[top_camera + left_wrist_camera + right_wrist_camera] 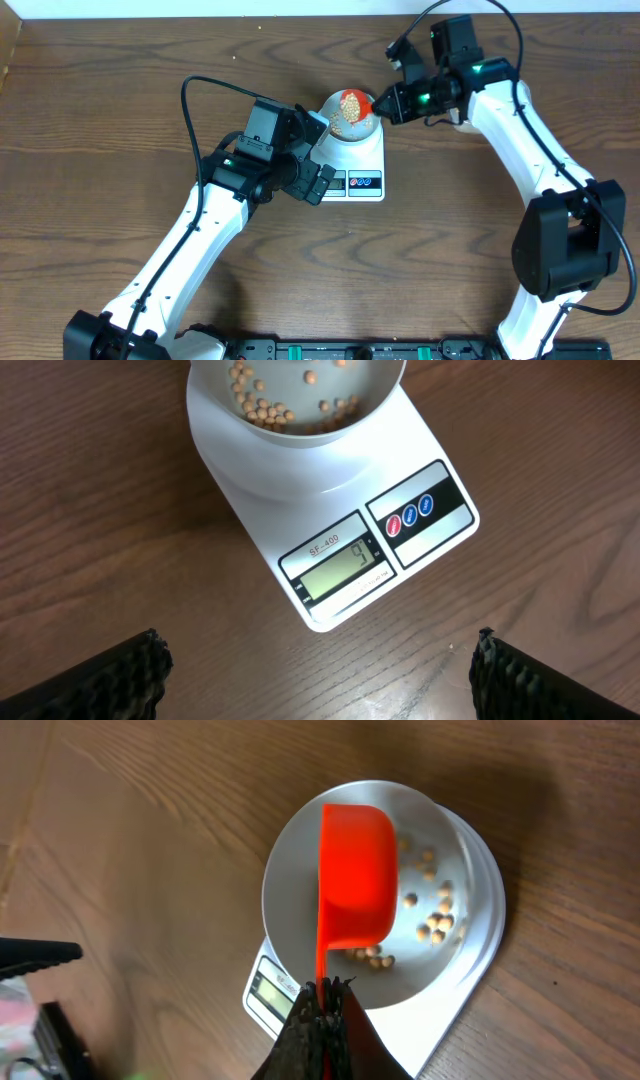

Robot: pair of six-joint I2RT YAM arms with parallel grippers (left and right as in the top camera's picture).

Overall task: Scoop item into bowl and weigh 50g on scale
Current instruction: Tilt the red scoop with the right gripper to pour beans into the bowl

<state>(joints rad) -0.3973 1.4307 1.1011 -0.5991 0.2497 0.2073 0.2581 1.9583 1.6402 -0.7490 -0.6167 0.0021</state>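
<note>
The white scale (362, 160) sits mid-table with the pale bowl (347, 117) on it. Tan beans (265, 412) lie in the bowl, which also shows in the right wrist view (470, 910). The scale's display (338, 568) shows a small reading. My right gripper (325, 995) is shut on the handle of an orange scoop (355, 870), held tipped over the bowl; the scoop shows in the overhead view (354, 101). My left gripper (320, 675) is open and empty, above the scale's front left corner.
The scale's red and blue buttons (410, 515) face my left gripper. The left arm (260, 160) lies close beside the scale on its left. A white object (462, 118) sits partly hidden under the right arm. The table's far edge runs along the top.
</note>
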